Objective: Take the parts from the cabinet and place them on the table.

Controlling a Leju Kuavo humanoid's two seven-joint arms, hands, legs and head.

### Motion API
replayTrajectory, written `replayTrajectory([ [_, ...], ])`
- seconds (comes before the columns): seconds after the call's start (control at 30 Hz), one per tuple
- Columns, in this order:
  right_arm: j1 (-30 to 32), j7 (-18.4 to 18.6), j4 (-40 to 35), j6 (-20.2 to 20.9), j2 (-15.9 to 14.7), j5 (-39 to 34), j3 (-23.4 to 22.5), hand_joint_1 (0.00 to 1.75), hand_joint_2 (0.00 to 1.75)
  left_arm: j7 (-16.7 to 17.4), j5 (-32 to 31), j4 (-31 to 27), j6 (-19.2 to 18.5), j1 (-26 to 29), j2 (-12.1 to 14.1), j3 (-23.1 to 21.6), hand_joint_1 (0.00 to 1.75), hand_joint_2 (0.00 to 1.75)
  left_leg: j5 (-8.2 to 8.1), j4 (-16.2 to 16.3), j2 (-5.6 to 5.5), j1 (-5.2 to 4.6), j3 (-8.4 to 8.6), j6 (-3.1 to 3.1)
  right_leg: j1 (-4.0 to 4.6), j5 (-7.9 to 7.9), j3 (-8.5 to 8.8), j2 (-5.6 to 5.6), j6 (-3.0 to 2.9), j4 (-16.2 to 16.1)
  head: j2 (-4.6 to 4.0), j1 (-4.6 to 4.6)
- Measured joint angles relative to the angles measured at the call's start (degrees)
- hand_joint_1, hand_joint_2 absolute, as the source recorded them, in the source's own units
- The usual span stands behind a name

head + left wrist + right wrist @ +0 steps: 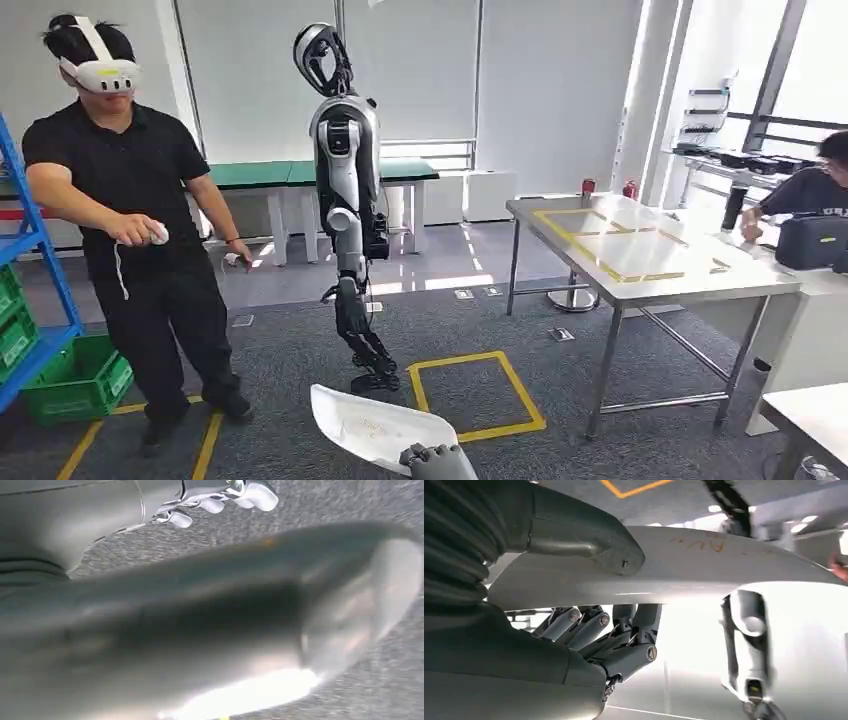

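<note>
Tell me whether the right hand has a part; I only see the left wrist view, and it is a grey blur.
Observer: Yes. The right hand grips a white curved part, thumb on one face, fingers curled against the other.
Operator: Where is the table?
Observer: In the head view, the table stands ahead to the right, apart from the part.
Operator: Anyone close?
Observer: A person wearing a headset stands ahead on the left.
</note>
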Motion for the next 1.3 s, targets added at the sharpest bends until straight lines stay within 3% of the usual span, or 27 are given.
replayTrajectory([
  [0.03, 0.5, 0.2, 0.0, -0.2, -0.4, 0.0, -0.1, 1.69, 1.75, 0.3, 0.0, 0.0, 0.1, 0.0, 0.0, 0.0, 0.00, 0.00, -0.06, 0.1, 0.74, -0.05, 0.01, 0.09, 0.01, 0.32, -0.24, -0.06, -0.06, 0.8, 0.00, 0.02],
  [0.1, 0.9, 0.3, 0.2, -0.3, -1.0, -0.1, -0.5, 1.69, 1.75, 0.7, -0.1, 0.0, 0.2, 0.0, -0.2, -0.1, 0.00, 0.00, -0.29, 0.3, 2.03, -0.11, 0.03, 0.03, 0.11, 3.60, 3.25, -0.41, -0.41, -5.1, 0.00, 0.07],
  [0.13, 0.8, 0.4, 0.2, -0.5, -1.1, -0.1, -0.9, 1.69, 1.75, 1.1, -0.2, 0.0, 0.2, -0.1, -0.3, -0.2, 0.00, 0.00, -0.50, 0.5, 2.74, -0.13, 0.08, -0.10, 0.35, 5.68, 6.39, -1.38, -0.76, -10.7, 0.00, 0.11],
  [0.17, 0.6, 0.6, 0.2, -0.7, -1.2, -0.1, -1.1, 1.69, 1.75, 1.4, -0.2, 0.0, 0.1, -0.1, -0.3, -0.2, 0.00, 0.00, -0.80, 0.7, 3.40, -0.23, 0.18, -0.32, 0.95, 6.50, 9.32, -4.54, -1.37, -15.6, 0.00, 0.13],
  [0.2, 0.5, 1.0, 0.2, -0.8, -1.2, -0.1, -1.2, 1.69, 1.75, 1.8, -0.6, 0.0, -0.1, -0.1, -0.3, -0.4, 0.00, 0.00, -1.18, 1.0, 3.96, -0.83, 0.02, -0.72, 1.56, 5.94, 9.82, -5.66, -1.80, -16.4, 0.00, 0.13],
  [0.23, 0.4, 1.4, 0.2, -0.9, -1.3, -0.1, -1.3, 1.69, 1.75, 2.2, -0.9, 0.0, -0.4, -0.2, -0.3, -0.5, 0.00, 0.00, -1.20, 1.0, 4.48, -0.80, 0.18, -0.86, 1.41, 6.19, 9.65, -4.49, -1.99, -16.5, 0.00, -0.07],
  [0.33, 0.2, 2.1, 0.2, -0.9, -2.9, -0.2, -2.3, 1.69, 1.75, 3.5, -2.4, 0.0, -1.4, -0.8, -0.7, -1.4, 0.00, 0.00, -1.44, 0.8, 5.93, -0.71, 0.62, -1.60, 1.27, 6.50, 9.57, -2.82, -2.66, -16.9, 0.00, -0.02],
  [0.4, -0.2, 2.9, 0.2, -1.4, -3.5, -0.4, -3.0, 1.69, 1.75, 4.2, -3.8, 0.1, -2.1, -1.2, -0.9, -2.5, 0.00, 0.00, -3.96, 3.8, 1.19, -0.35, -0.69, -2.16, 0.64, 6.81, 9.80, -1.81, -3.08, -17.3, 0.00, -0.04],
  [0.43, -0.4, 2.9, 0.2, -1.6, -3.6, -0.4, -3.2, 1.69, 1.75, 4.6, -4.4, 0.1, -2.2, -1.2, -1.0, -3.0, 0.00, 0.00, -6.15, 7.8, -0.01, -0.27, -2.37, -2.35, 0.56, 6.93, 9.74, -1.10, -3.27, -17.3, 0.00, -0.07],
  [0.5, -0.5, 3.4, 0.2, -1.9, -3.8, -0.8, -3.8, 1.69, 1.75, 5.4, -5.4, 0.2, -1.7, -1.1, -1.1, -3.8, 0.00, 0.00, -8.90, 15.3, -0.77, -0.09, -5.77, -2.63, 0.57, 6.98, 9.71, 0.43, -3.33, -17.3, 0.00, -0.13],
  [0.53, -0.4, 3.4, 0.2, -2.0, -4.1, -1.1, -4.2, 1.69, 1.75, 5.8, -5.6, 0.3, -1.2, -1.1, -1.2, -4.3, 0.00, 0.00, -8.67, 16.7, -0.78, -0.06, -6.61, -2.69, 0.53, 7.04, 9.66, 1.29, -3.24, -17.2, 0.00, -0.22],
  [0.57, -0.3, 3.4, 0.2, -2.0, -4.6, -1.2, -4.8, 1.69, 1.75, 6.1, -5.7, 0.3, -0.8, -1.2, -1.3, -4.7, 0.00, 0.00, -7.02, 15.4, -0.79, 0.02, -6.18, -2.76, 0.43, 7.16, 9.62, 2.17, -3.05, -17.2, 0.00, -0.24],
  [0.63, -0.4, 4.1, 0.2, -2.0, -5.3, -0.7, -5.6, 1.69, 1.75, 6.4, -5.8, 0.3, -0.9, -1.7, -1.5, -5.2, 0.00, 0.00, -2.00, 7.7, -1.54, 0.46, -2.76, -2.88, 0.19, 7.31, 9.52, 3.67, -2.66, -17.0, 0.00, -0.26],
  [0.67, -0.6, 4.1, 0.2, -2.0, -5.6, -0.4, -5.6, 1.69, 1.75, 6.5, -6.1, 0.3, -1.2, -1.9, -1.6, -5.4, 0.00, 0.00, -0.24, 3.5, -3.50, 0.88, -0.97, -3.07, 0.06, 7.33, 9.33, 4.30, -2.34, -16.7, 0.00, -0.28],
  [0.7, -0.8, 4.1, 0.2, -2.0, -5.8, 0.0, -5.6, 1.69, 1.75, 6.6, -6.3, 0.4, -1.2, -2.1, -1.9, -5.8, 0.00, 0.00, -1.30, 2.4, -6.60, 0.91, -0.65, -3.24, 0.19, 7.52, 8.87, 5.00, -1.80, -16.5, 0.00, -0.28],
  [0.83, -1.0, 4.0, 0.2, -1.9, -6.4, 0.3, -5.9, 1.69, 1.75, 6.6, -6.2, 0.4, -0.6, -2.6, -2.2, -6.5, 0.00, 0.00, -0.78, 1.8, -4.56, 0.47, -0.49, -1.38, -0.31, 9.15, 7.81, 7.85, 0.43, -17.3, 0.00, -0.20],
  [0.87, -0.9, 4.0, 0.2, -1.9, -6.9, 0.3, -6.1, 1.69, 1.75, 6.6, -6.0, 0.4, -0.7, -2.9, -2.4, -6.6, 0.00, 0.00, -0.37, 1.5, -3.69, 0.83, -0.44, -0.74, -0.48, 8.84, 7.48, 6.50, 0.39, -17.0, 0.00, -0.18],
  [0.9, -1.0, 4.1, 0.2, -2.0, -6.9, 0.3, -6.3, 1.69, 1.75, 6.5, -6.0, 0.4, -1.1, -3.0, -2.4, -6.6, 0.00, 0.00, -0.16, 1.3, -3.33, 0.60, -0.50, -0.39, 0.12, 7.42, 6.62, 2.99, 0.38, -15.2, 0.00, 0.15],
  [0.93, -1.2, 4.1, 0.2, -2.1, -7.0, 0.3, -6.6, 1.69, 1.75, 6.4, -6.0, 0.4, -1.4, -3.0, -2.3, -6.6, 0.00, 0.00, -0.08, 1.3, -2.39, 0.28, -0.62, 0.12, 0.17, 4.92, 4.76, 0.95, 0.50, -11.0, 0.00, 0.19],
  [1.0, -0.8, 4.0, 0.2, -2.3, -7.2, 0.2, -6.8, 1.69, 1.75, 6.4, -6.3, 0.4, -1.6, -2.8, -2.4, -6.7, 0.00, 0.00, -0.07, 1.3, -0.72, -0.14, -0.79, 0.31, 0.17, 0.85, 0.71, -0.06, 0.56, -1.5, 0.00, 0.28],
  [1.03, -0.4, 3.8, 0.2, -2.5, -7.4, 0.2, -7.0, 1.69, 1.75, 6.4, -6.4, 0.4, -1.6, -2.8, -2.5, -6.8, 0.00, 0.00, -0.06, 1.3, 0.08, -0.26, -0.89, 0.39, 0.17, 0.26, -0.18, -0.09, 0.54, 1.0, 0.00, 0.28],
  [1.07, 0.0, 3.7, 0.2, -2.7, -7.7, 0.2, -7.0, 1.69, 1.75, 6.4, -6.4, 0.4, -1.6, -2.8, -2.8, -6.9, 0.00, 0.00, -0.06, 1.3, 0.78, -0.37, -0.90, 0.39, 0.20, 0.77, 0.35, -0.13, 0.45, 0.6, 0.00, 0.31],
  [1.1, 0.4, 3.5, 0.2, -2.9, -7.9, 0.3, -7.1, 1.69, 1.75, 6.3, -6.4, 0.4, -1.6, -2.8, -3.1, -7.0, 0.00, 0.00, -0.07, 1.4, 1.49, -0.44, -0.89, 0.41, 0.28, 2.27, 2.37, -0.30, 0.25, -2.4, 0.00, 0.31],
  [1.13, 0.6, 3.4, 0.2, -3.1, -8.3, 0.3, -7.1, 1.69, 1.75, 6.3, -6.4, 0.4, -1.6, -2.9, -3.5, -7.1, 0.00, 0.00, -0.10, 1.4, 2.23, -0.53, -0.88, 0.42, 0.45, 4.38, 5.66, -0.82, -0.07, -7.8, 0.00, 0.35],
  [1.17, 0.5, 3.2, 0.2, -3.3, -8.5, 0.3, -7.2, 1.69, 1.75, 6.3, -6.4, 0.4, -1.6, -3.0, -3.7, -7.1, 0.00, 0.00, -0.15, 1.4, 2.89, -0.60, -0.85, 0.36, 0.79, 5.93, 8.89, -2.38, -0.54, -13.1, 0.00, 0.37],
  [1.2, 0.4, 3.2, 0.1, -3.5, -8.6, 0.3, -7.3, 1.69, 1.75, 6.3, -6.4, 0.4, -1.6, -3.1, -3.9, -7.1, 0.00, 0.00, -0.28, 1.5, 3.53, -0.83, -0.94, 0.16, 1.52, 5.10, 10.44, -5.18, -1.34, -16.5, 0.00, 0.37],
  [1.3, 0.6, 3.1, 0.0, -3.6, -9.0, 0.3, -7.5, 1.69, 1.75, 6.2, -6.4, 0.4, -1.6, -3.2, -4.2, -7.1, 0.00, 0.00, -0.33, 1.3, 5.13, -0.85, -0.71, -0.64, 1.85, 5.89, 10.39, -3.33, -1.93, -16.6, 0.00, 0.31],
])
